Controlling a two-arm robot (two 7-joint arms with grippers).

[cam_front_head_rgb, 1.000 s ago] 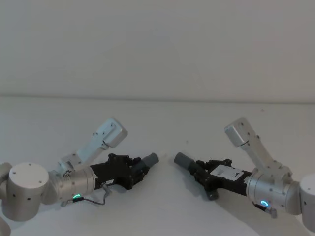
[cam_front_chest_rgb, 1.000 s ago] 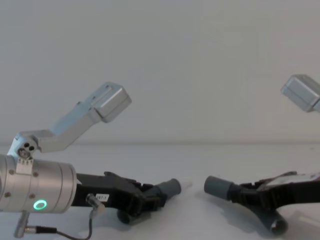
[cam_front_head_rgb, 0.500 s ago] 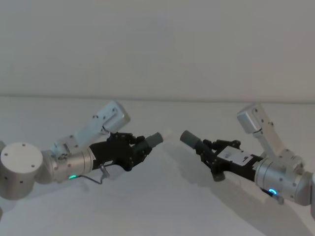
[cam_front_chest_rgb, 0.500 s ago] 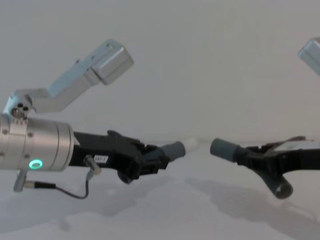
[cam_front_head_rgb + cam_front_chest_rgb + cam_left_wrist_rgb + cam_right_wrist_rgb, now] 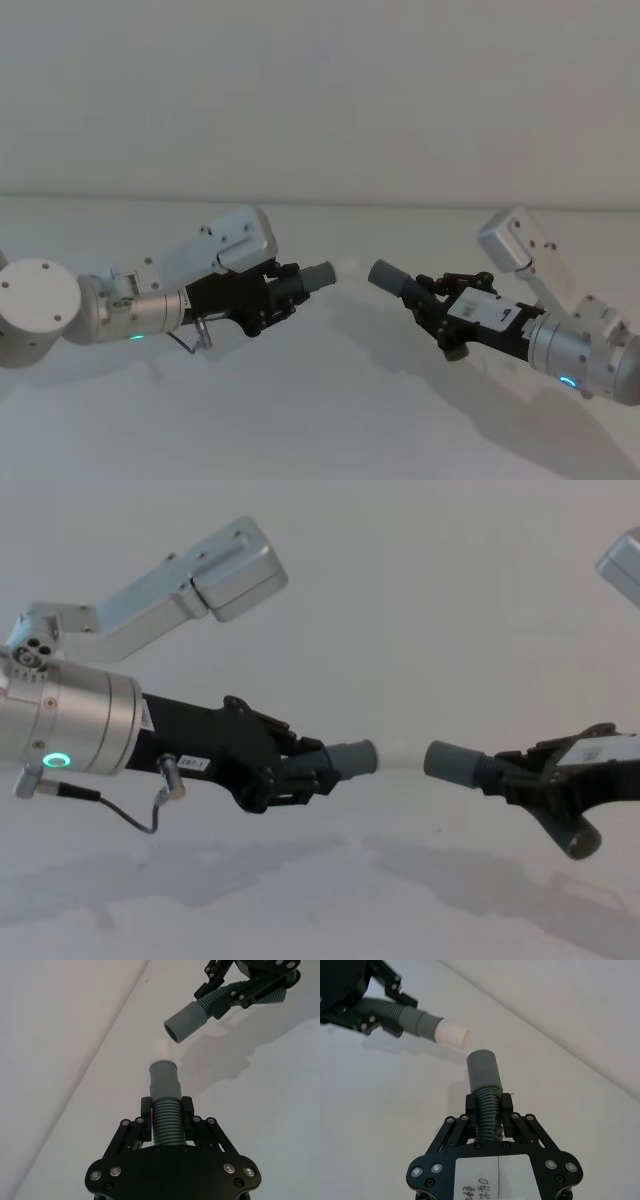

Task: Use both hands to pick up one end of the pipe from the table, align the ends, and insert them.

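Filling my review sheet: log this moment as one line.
left gripper shut on shorter hose piece | right gripper shut on longer hose piece | both above table | white tip facing cuff, apart, not inserted
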